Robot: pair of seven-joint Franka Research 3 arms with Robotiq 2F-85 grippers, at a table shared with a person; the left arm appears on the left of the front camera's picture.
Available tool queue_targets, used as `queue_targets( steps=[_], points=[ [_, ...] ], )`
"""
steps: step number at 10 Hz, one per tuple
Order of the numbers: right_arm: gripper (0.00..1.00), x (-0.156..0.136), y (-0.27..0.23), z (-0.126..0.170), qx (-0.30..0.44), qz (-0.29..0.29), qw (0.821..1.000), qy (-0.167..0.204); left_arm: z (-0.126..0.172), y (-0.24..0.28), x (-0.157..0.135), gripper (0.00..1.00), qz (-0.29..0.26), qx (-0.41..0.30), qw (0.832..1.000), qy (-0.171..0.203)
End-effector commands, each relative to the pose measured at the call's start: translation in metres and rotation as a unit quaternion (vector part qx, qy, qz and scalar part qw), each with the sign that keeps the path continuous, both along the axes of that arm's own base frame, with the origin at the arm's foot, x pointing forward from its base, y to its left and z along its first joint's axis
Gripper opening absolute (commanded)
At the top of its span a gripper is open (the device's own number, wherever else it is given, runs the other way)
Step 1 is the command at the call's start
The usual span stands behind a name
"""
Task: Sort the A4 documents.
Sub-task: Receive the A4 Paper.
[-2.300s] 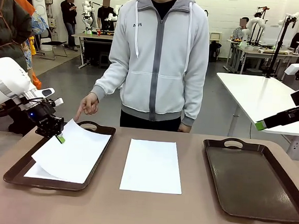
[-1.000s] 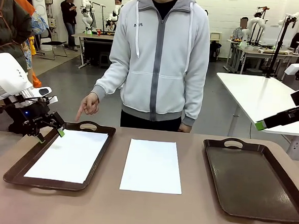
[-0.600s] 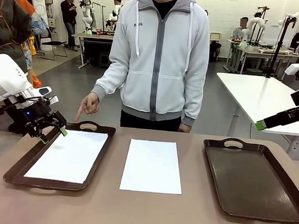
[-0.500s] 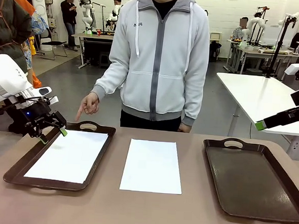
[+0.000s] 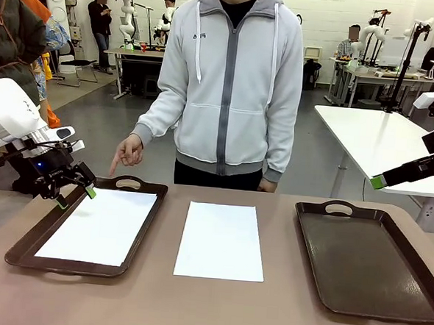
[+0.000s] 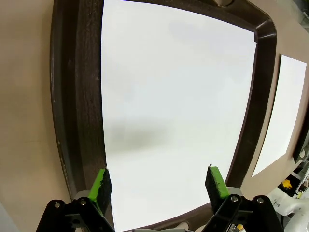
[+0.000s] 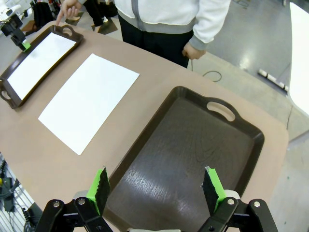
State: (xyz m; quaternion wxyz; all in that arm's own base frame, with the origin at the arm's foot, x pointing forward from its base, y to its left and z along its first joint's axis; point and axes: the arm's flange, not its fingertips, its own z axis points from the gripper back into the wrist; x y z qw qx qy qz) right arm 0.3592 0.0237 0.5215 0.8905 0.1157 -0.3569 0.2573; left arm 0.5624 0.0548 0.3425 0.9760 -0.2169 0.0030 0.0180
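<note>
Two A4 documents lie stacked flat inside the left brown tray (image 5: 32, 234). My left gripper (image 5: 75, 196) hovers open just above that tray's far left corner, with nothing between its fingers. In the left wrist view the top sheet (image 6: 178, 106) spreads out below the open left gripper (image 6: 159, 183). A third A4 document (image 5: 219, 240) lies on the table between the trays. My right gripper (image 7: 155, 186) stands open and empty high above the bare right tray (image 7: 193, 145).
A person in a grey hoodie stands at the far edge; one hand (image 5: 129, 153) points down at the left tray's far handle (image 5: 129, 181). The right tray (image 5: 365, 264) holds nothing. A white table (image 5: 380, 143) stands behind on the right.
The sheet my left gripper held tilted over the left tray now lies flat in it. The gripper has let go and drawn back to the left. The last second shows hardly any motion.
</note>
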Motion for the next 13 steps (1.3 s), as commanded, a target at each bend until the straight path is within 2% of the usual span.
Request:
queue_targets(
  steps=[1,6,7,8,10,12,13],
  points=[
    [1.00,0.001,0.000,-0.001,0.002,0.002,1.000,0.001,0.000,0.002,0.002,1.00,0.000,0.008,1.000,-0.003],
    [1.00,0.001,0.000,-0.001,0.002,0.002,1.000,0.001,0.000,0.000,0.000,1.00,0.000,0.000,1.000,0.000],
    [1.00,0.001,0.000,-0.001,0.002,0.002,1.000,0.001,0.001,-0.008,0.020,1.00,-0.024,0.022,0.999,-0.003],
    [1.00,0.001,0.000,-0.001,0.002,0.002,1.000,0.001,0.019,-0.021,0.030,1.00,-0.061,0.042,0.996,-0.049],
    [1.00,0.001,0.000,-0.001,0.002,0.002,1.000,0.001,0.064,-0.033,0.023,1.00,-0.117,0.053,0.982,-0.137],
    [1.00,0.001,0.000,-0.001,0.002,0.002,1.000,0.001,0.111,-0.039,-0.006,1.00,-0.190,0.032,0.957,-0.217],
    [1.00,0.001,0.000,-0.001,0.002,0.002,1.000,0.001,0.137,-0.039,-0.031,1.00,-0.242,0.010,0.935,-0.258]
  ],
)
